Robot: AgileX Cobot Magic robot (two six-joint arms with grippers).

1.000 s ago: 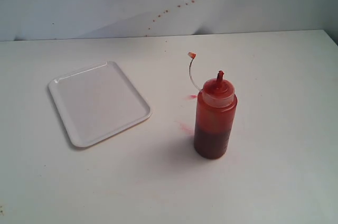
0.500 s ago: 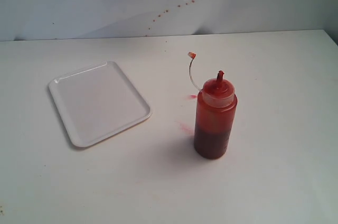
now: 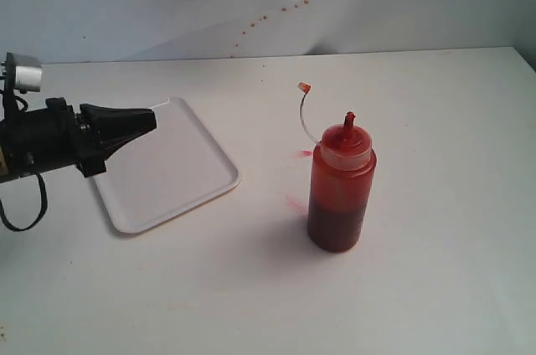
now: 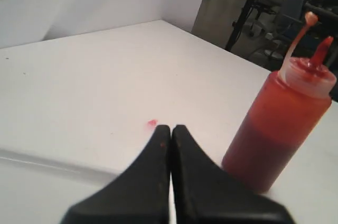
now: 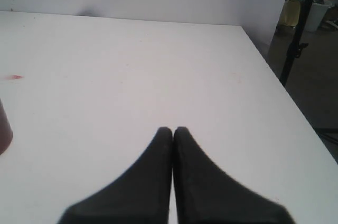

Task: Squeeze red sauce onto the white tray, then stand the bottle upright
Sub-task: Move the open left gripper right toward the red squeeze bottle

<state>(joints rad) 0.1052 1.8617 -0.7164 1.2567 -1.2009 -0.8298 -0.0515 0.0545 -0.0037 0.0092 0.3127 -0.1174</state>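
One translucent cylindrical plastic squeeze bottle (image 3: 341, 162) stands upright on the white worktop (image 3: 435, 288), right of centre in the exterior view; dark red sauce (image 3: 335, 221) fills most of it; its pale screw cap carries one red-stained pointed nozzle (image 3: 349, 120), uncovered; one thin tether curves up from the cap to one small tip cap (image 3: 305, 87) hanging in the air. One flat rectangular white plastic tray (image 3: 188, 167) with rounded corners and a low raised rim lies well apart from the bottle, to its left; what shows of its surface is plain white. Two faint pinkish-red smears mark the worktop between tray and bottle: one (image 3: 305, 153) near the cap as seen, the other (image 3: 293, 202) nearer the base. There are two end effectors; the black left end effector (image 3: 149, 120) reaches in over the tray's left part, its two jaws pressed tip to tip, gripping nothing; the right end effector (image 5: 173, 130) shows only in its own wrist view, jaws likewise pressed together and empty, above bare worktop.
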